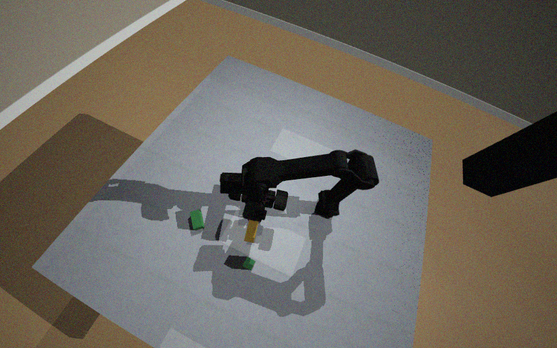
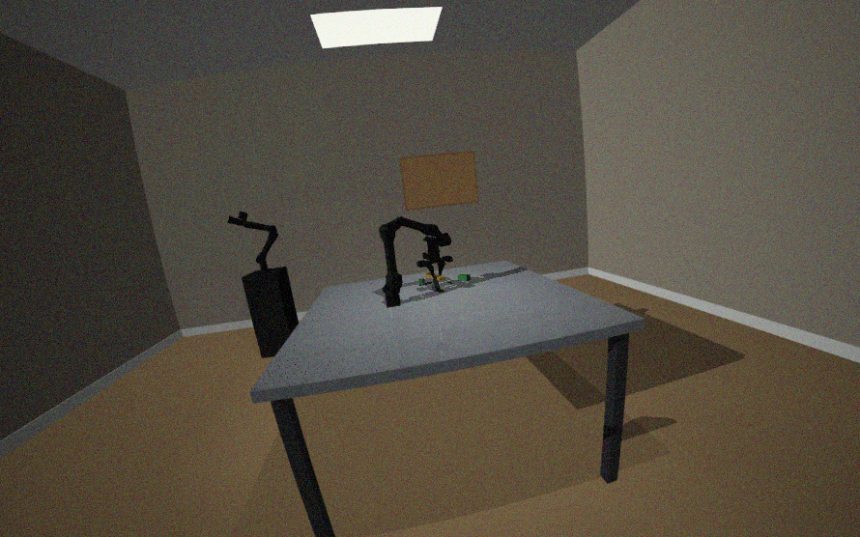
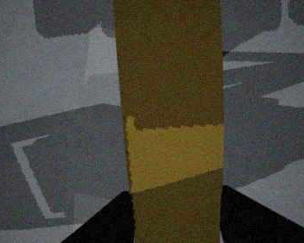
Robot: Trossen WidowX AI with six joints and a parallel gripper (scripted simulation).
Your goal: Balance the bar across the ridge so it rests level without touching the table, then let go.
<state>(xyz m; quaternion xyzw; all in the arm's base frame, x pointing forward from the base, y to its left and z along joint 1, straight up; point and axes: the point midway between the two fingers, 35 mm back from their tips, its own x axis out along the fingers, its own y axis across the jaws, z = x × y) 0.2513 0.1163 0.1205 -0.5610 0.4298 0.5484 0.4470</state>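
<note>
The yellow bar is held above the table. My gripper is shut on it, with a black finger against each long side in the wrist view. The bar runs up and out of the wrist view. In the exterior view the bar looks about level, low over the table. The ridge does not stand out clearly; a thin dark sliver left of the bar may be part of it. I cannot tell whether the bar touches the ridge.
A green block stands left of the bar in the top view. Another green block with a dark side is below the bar there. A black pedestal bearing another arm stands beyond the table.
</note>
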